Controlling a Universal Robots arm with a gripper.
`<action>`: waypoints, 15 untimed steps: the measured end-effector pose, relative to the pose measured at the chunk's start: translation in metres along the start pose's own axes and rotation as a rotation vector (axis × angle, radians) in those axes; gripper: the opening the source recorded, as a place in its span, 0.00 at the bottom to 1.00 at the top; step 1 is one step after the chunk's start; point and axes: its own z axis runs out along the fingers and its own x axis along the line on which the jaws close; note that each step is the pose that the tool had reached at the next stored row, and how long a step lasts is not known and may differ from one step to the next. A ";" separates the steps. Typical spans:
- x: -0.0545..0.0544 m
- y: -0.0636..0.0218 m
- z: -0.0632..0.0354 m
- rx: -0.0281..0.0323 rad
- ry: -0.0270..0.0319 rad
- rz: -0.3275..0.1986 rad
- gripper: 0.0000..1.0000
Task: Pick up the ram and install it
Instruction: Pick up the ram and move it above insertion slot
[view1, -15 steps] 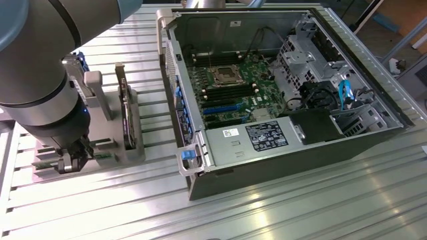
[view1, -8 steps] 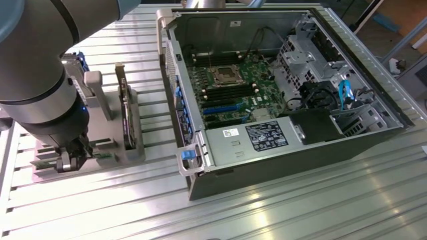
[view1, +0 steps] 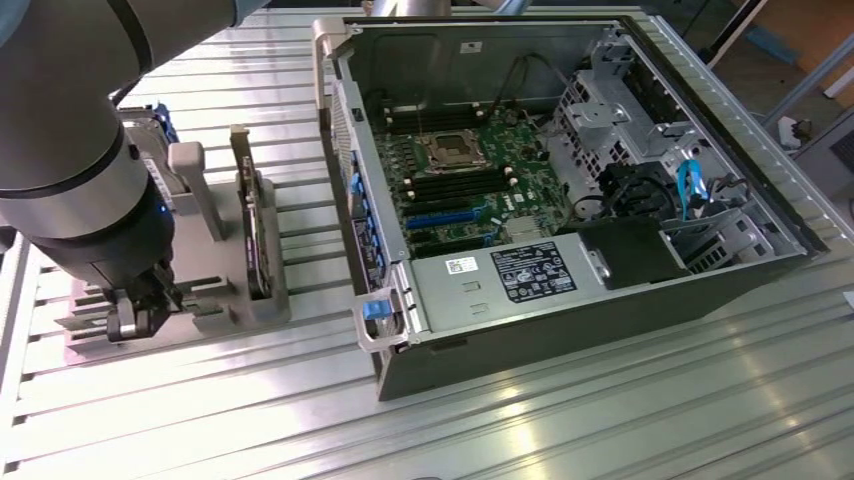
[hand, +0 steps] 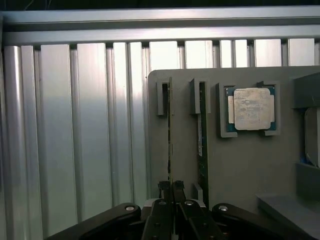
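Clenched on the ram (hand: 169, 135) in its gray holder (hand: 240, 165), the pincer (hand: 171, 190) would do best lifting straight, clear of the neighbouring stick (hand: 202, 140).

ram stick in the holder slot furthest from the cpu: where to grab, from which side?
Pinch the ram across its flat faces at the free top edge, coming straight down. It stands on edge in a slot of the gray holder, so only that thin edge is exposed. The gripper is shut on it there.
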 end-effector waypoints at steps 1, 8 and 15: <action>0.000 0.0000 -0.0017 -0.0001 0.0000 0.000 0.12; 0.000 0.0004 -0.0138 -0.0001 0.0001 0.000 0.12; -0.001 0.0006 -0.0233 -0.0001 0.0001 0.000 0.12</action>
